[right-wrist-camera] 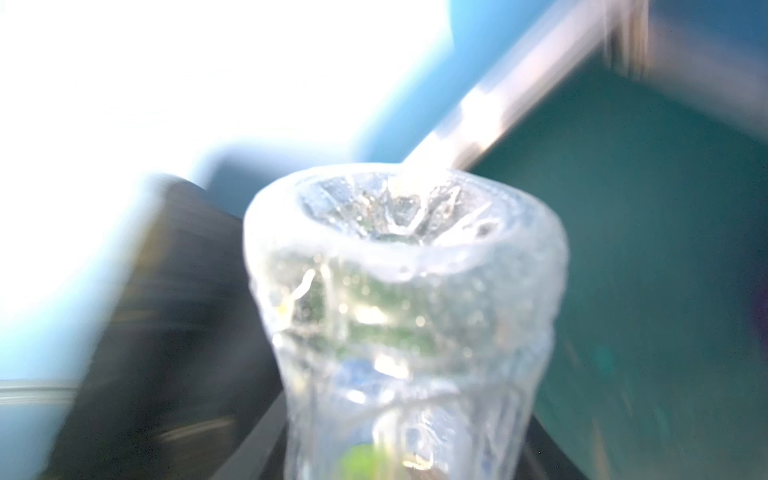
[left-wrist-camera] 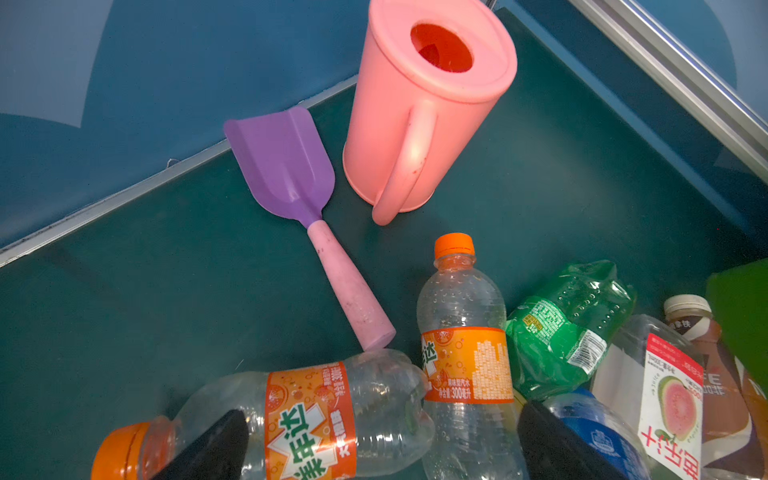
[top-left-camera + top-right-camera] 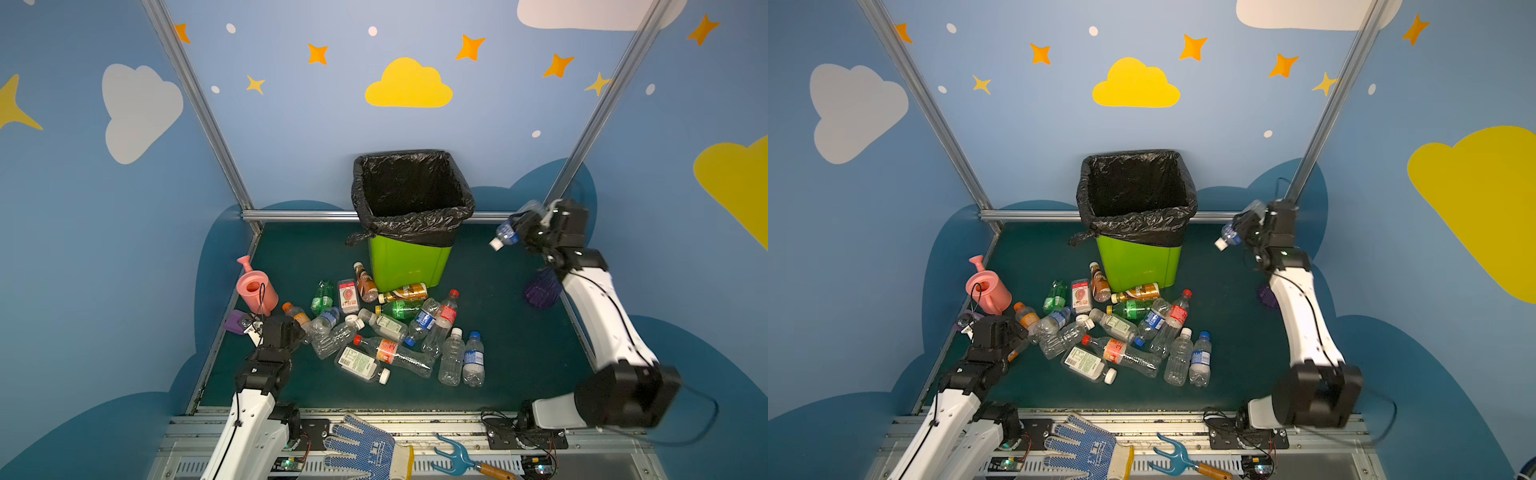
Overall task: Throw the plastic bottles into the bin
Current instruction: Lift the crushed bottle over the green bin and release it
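The lime-green bin [image 3: 409, 259] [image 3: 1138, 262] with its black bag stands at the back middle. Several plastic bottles [image 3: 390, 328] [image 3: 1121, 332] lie heaped on the green mat in front of it. My right gripper [image 3: 528, 226] [image 3: 1250, 224] is raised to the right of the bin's rim, shut on a clear bottle [image 3: 505, 235] [image 1: 407, 291] with a blue label and white cap. My left gripper [image 3: 291, 330] [image 2: 382, 444] hangs low at the pile's left edge, open. Its fingers straddle a lying orange-labelled bottle [image 2: 311, 415] without touching it.
A pink watering can [image 3: 255, 291] [image 2: 415, 104] and a purple scoop [image 2: 286, 166] sit by the left wall. A purple ribbed vase [image 3: 542, 289] stands behind my right arm. A dotted glove [image 3: 365, 449] and a blue hand rake [image 3: 457, 457] lie on the front rail.
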You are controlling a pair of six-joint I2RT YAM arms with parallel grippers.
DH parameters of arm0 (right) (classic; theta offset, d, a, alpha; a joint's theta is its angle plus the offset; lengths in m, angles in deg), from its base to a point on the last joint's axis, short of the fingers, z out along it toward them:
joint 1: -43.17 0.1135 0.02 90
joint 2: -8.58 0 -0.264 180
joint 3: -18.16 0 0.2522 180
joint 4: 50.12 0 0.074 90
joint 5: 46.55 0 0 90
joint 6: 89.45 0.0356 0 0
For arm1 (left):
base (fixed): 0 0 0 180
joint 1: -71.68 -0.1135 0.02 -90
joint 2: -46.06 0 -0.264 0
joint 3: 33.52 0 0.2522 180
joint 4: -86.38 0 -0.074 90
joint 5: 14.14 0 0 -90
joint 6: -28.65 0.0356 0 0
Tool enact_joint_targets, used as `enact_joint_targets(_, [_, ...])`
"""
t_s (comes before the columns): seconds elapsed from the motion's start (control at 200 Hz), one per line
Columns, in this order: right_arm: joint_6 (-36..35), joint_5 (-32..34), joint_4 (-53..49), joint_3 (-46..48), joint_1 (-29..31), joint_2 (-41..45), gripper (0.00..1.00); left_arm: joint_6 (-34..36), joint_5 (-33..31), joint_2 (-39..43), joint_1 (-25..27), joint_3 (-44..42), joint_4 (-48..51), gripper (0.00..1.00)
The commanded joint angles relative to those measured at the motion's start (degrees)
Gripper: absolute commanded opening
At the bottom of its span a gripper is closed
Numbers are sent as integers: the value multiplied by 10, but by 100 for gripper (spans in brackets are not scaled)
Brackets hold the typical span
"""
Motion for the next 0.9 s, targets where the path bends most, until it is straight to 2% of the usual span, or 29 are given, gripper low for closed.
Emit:
enact_joint_targets(0.0, [4, 45, 45, -24, -23, 54, 52, 2, -10, -4, 1, 14, 11, 100])
enact_joint_targets(0.13, [37, 9, 92, -64, -16, 46, 53, -3, -3, -5, 1, 15, 13, 100])
enact_joint_targets(0.195, [43, 5, 112, -93, 17, 14, 53, -5, 1, -2, 1, 14, 13, 100])
enact_joint_targets(0.25, [17, -12, 104, -159, 66, -40, 55, -6, 2, 2, 1, 11, 11, 100])
enact_joint_targets(0.29, [-9, -50, 76, -234, 102, -99, 58, -7, 4, 4, 1, 10, 11, 100])
enact_joint_targets(0.33, [-36, -116, 31, -341, 132, -171, 64, -8, 5, 6, 2, 10, 10, 100])
enact_joint_targets(0.37, [-71, -164, -68, -478, 154, -250, 72, -7, 7, 6, 2, 12, 12, 100])
enact_joint_targets(0.43, [-141, -159, -232, -693, 181, -349, 82, -6, 7, 7, 2, 20, 19, 100])
enact_joint_targets(0.496, [-157, -129, -306, -793, 183, -377, 90, -5, 4, 12, 2, 27, 33, 100])
enact_joint_targets(0.541, [-157, -117, -300, -781, 181, -357, 94, -6, 2, 18, 2, 27, 37, 100])
enact_joint_targets(0.586, [-160, -108, -252, -704, 180, -309, 94, -7, 1, 26, 2, 21, 37, 100])
enact_joint_targets(0.636, [-147, -90, -146, -569, 181, -232, 94, -10, 1, 35, 2, 16, 37, 100])
enact_joint_targets(0.686, [-129, -65, -4, -387, 180, -141, 96, -15, 1, 42, 2, 11, 40, 100])
enact_joint_targets(0.731, [-121, -43, 63, -300, 179, -91, 96, -18, 3, 45, 2, 9, 42, 100])
enact_joint_targets(0.896, [-116, -50, 70, -179, 152, -25, 96, -12, 13, 47, 4, 12, 39, 100])
